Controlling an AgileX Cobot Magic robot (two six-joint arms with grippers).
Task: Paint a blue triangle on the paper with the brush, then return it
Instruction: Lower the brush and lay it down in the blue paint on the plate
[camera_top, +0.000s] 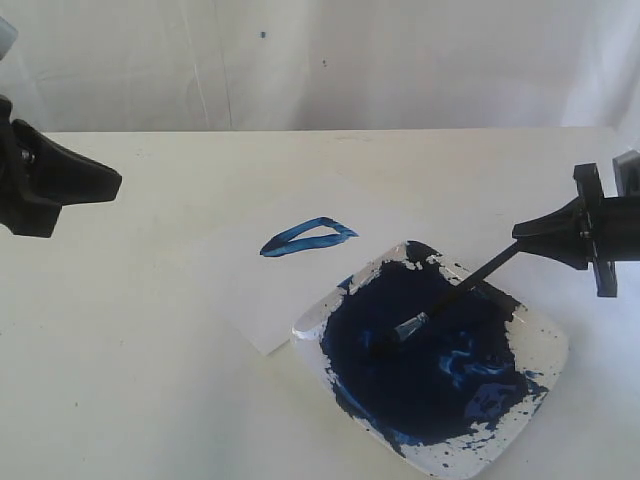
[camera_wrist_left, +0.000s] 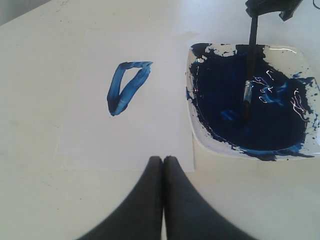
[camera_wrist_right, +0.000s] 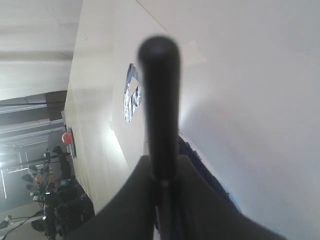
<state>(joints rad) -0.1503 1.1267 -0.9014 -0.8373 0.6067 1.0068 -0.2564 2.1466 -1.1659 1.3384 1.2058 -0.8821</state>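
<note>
The blue triangle (camera_top: 305, 237) (camera_wrist_left: 127, 87) is a flat, elongated wet outline on the white paper (camera_top: 250, 290) (camera_wrist_left: 150, 130). My right gripper (camera_top: 520, 232) (camera_wrist_right: 162, 175) is shut on the black handle of the brush (camera_top: 455, 292) (camera_wrist_left: 250, 65) (camera_wrist_right: 160, 100). The brush slants down over the dish, and its silver ferrule and bristles lie in the dark blue paint. My left gripper (camera_top: 110, 185) (camera_wrist_left: 162, 159) is shut on nothing. It hovers at the far left, high over the bare table on the side away from the brush.
The square clear paint dish (camera_top: 545, 345) (camera_wrist_left: 210, 145) holds a large dark blue pool and sits against the paper's corner at the front right. A white backdrop rises behind the off-white table (camera_top: 120, 380).
</note>
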